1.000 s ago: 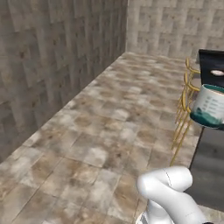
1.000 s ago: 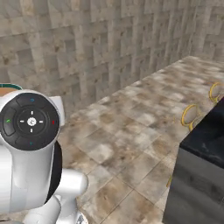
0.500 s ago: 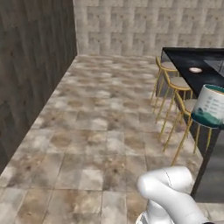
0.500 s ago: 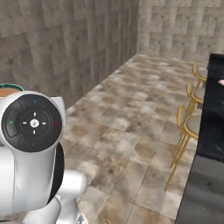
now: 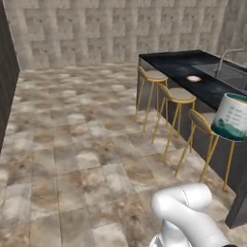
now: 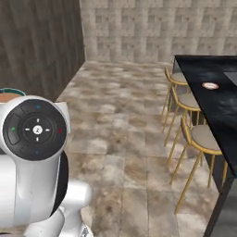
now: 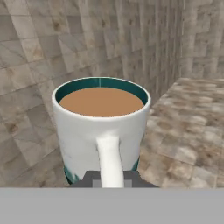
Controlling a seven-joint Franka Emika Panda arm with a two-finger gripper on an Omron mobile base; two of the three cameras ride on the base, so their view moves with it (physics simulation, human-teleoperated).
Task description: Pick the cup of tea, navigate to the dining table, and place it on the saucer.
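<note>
Dining table [image 5: 183, 65]: black marble top, at the right, 3 gold-legged stools [image 5: 176, 96] along its near side.
Cup of tea [image 7: 101, 127]: upright, held above the floor, handle facing the camera.
Gripper [image 7: 110, 179]: closed on the cup's handle.
Saucer [image 6: 210, 85]: on the table top.

The mug [image 5: 236, 117] you are carrying runs off the right edge of the left base view, and its handle hides the hand's [image 7: 111, 180] grip in the hand view. Far ahead, the saucer [image 6: 210, 85] on the bench [image 6: 217, 99] is small but visible.
</note>
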